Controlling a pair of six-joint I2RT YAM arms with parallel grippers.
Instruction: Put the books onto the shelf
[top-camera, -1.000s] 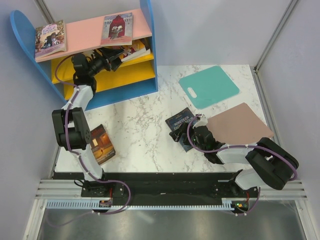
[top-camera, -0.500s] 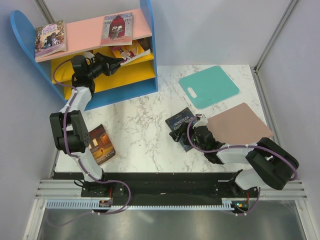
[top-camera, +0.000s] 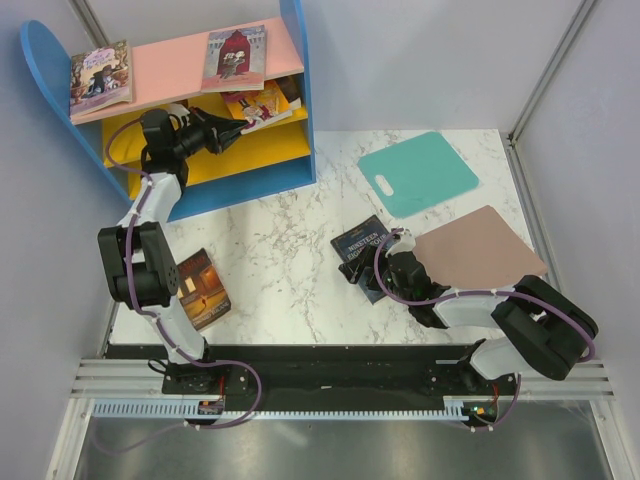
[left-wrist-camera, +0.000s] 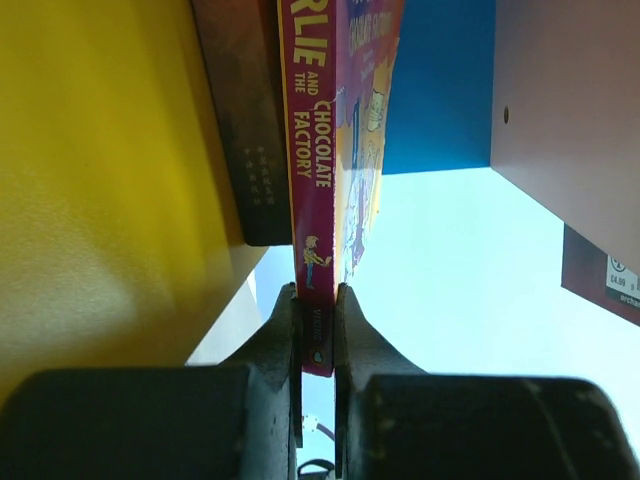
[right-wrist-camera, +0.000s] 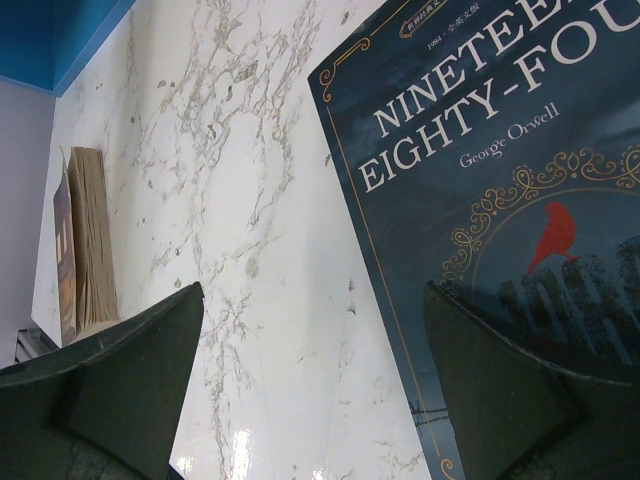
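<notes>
Pale grey walls (top-camera: 430, 60) are enclosing a white marble bench (top-camera: 290, 230). Aluminium posts (top-camera: 547, 70) are standing at the back corners. Soft, even light is falling throughout.

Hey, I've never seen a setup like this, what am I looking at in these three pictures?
Two robot arms are bolted to a marble table, each ending in a two-finger gripper. The wide picture comes from overhead; the other two from cameras on the wrists. The left gripper pinches a Charlie and the Chocolate Factory book in the shelf. The right gripper hangs open over the edge of Nineteen Eighty-Four. Also on the table: a brown-orange book, a teal mat, a pinkish mat.
</notes>
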